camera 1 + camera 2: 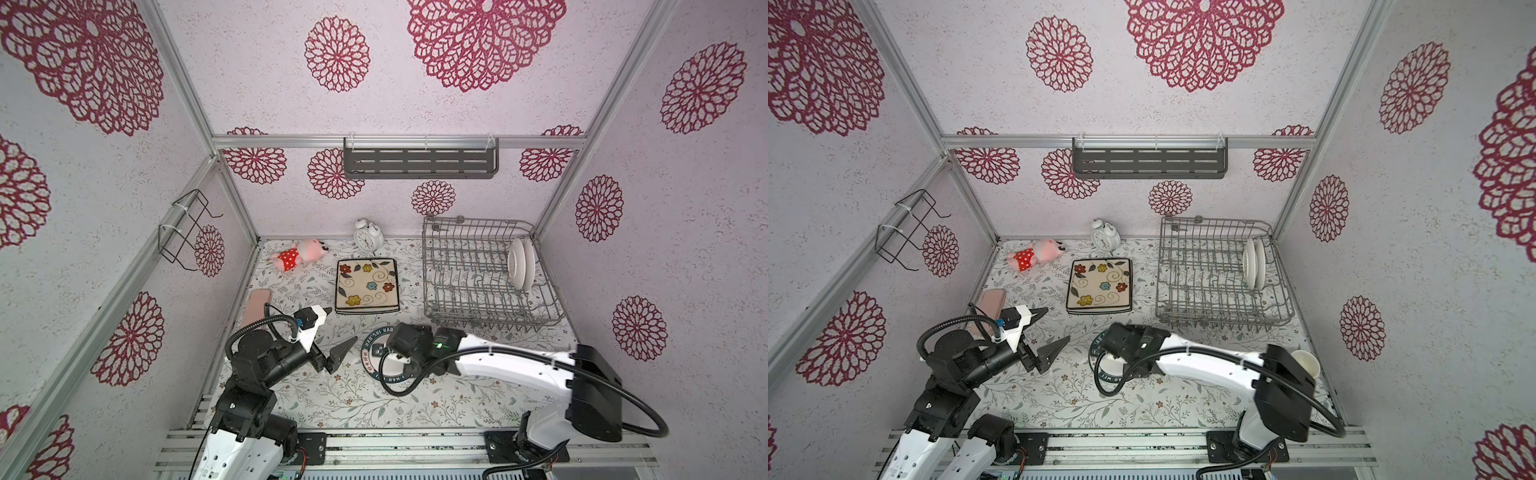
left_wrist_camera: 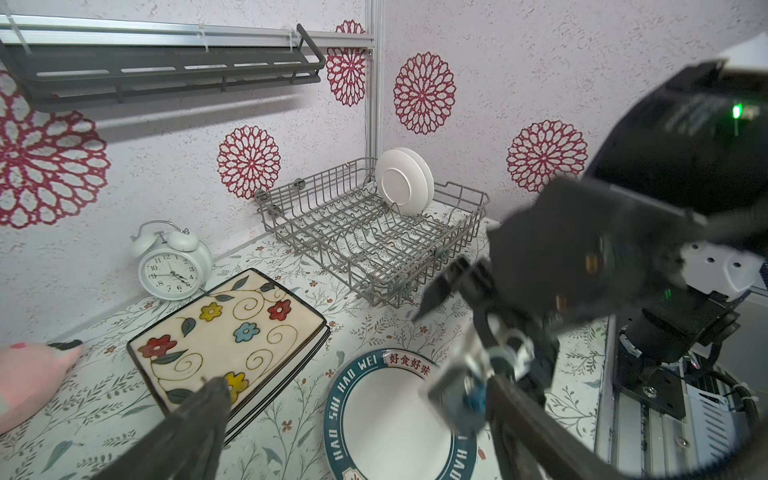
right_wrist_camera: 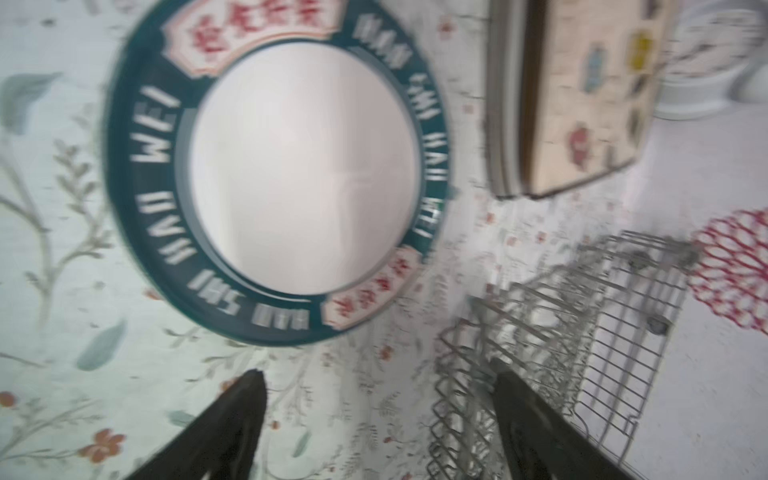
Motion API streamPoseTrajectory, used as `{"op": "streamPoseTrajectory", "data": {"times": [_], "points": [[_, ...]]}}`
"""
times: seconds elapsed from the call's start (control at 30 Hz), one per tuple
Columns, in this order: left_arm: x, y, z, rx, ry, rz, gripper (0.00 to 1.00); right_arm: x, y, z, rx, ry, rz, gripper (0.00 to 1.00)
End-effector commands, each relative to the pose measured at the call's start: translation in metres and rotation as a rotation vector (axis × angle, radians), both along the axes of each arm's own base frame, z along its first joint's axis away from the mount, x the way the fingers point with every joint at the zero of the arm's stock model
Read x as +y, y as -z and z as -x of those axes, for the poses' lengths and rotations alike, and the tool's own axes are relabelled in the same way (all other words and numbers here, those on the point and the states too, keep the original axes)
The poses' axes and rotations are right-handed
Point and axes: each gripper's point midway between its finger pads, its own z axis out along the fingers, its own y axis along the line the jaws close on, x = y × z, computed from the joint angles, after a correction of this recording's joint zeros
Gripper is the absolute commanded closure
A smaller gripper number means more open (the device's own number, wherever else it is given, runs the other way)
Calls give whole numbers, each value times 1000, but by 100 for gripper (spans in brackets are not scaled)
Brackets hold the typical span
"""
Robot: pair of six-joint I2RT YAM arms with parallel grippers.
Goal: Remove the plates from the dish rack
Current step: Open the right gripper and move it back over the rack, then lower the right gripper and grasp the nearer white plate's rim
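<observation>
Top views: dish rack [image 1: 457, 299] at back right of counter [image 1: 332, 395], in the wall corner. Two round white plates [image 1: 519, 264] upright on edge between tines at its right end, side by side. Stack of square flower plates [image 1: 365, 286] flat on counter just left of rack, apart from it. Teal-rimmed plate [image 1: 371, 338] flat on counter in front of that stack, mostly covered by right arm [image 1: 498, 357]. Left hand [image 1: 343, 324] released, fingers spread, empty, above counter just left of teal-rimmed plate. Alarm clock [image 1: 368, 237] and plush toy [image 1: 297, 255] along back wall

Left wrist: round white plates [image 2: 405, 183] in rack's far corner, plain backs toward camera. Flower stack [image 2: 228, 332] and teal-rimmed plate [image 2: 395, 415] near each other on counter, not touching. Right arm blurred over the plate's far rim. One left finger [image 2: 199, 415] in front of the stack's near corner

Right wrist: blurred frame. Right hand [image 3: 376, 370] released, fingers wide apart, nothing between them. Teal-rimmed plate [image 3: 274, 166] flat on counter beyond the fingertips, no contact visible. Rack corner [image 3: 582, 332] behind one finger, flower stack [image 3: 582, 95] past it
</observation>
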Motion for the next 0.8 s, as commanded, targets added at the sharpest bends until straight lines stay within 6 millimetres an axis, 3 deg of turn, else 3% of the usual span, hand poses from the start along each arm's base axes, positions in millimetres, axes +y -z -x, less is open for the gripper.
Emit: {"op": "streamPoseTrajectory", "data": {"times": [0.0,0.1,0.2,0.27,0.33,0.47,0.6,0.77], "points": [[-4,2,0,1,25,-1,3,-36,-86,-39,-115,255,-342,1],[-5,2,-1,3,30,0,3,-83,-125,-66,-153,436,-552,1],[-6,3,-2,9,33,-1,3,-127,-147,-86,-187,566,-677,1],[-6,3,-2,10,31,-2,3,-149,-154,-95,-171,630,-719,1],[-5,3,-3,9,28,-1,3,-178,-158,-109,-181,742,-750,8],[-6,4,-4,13,28,-2,3,-229,-151,-137,-123,941,-813,18],[-6,5,-5,18,28,-5,3,-250,-143,-162,-45,972,-907,28],[-5,8,-5,28,24,-9,3,-268,-136,-191,-68,1013,-907,33]]}}
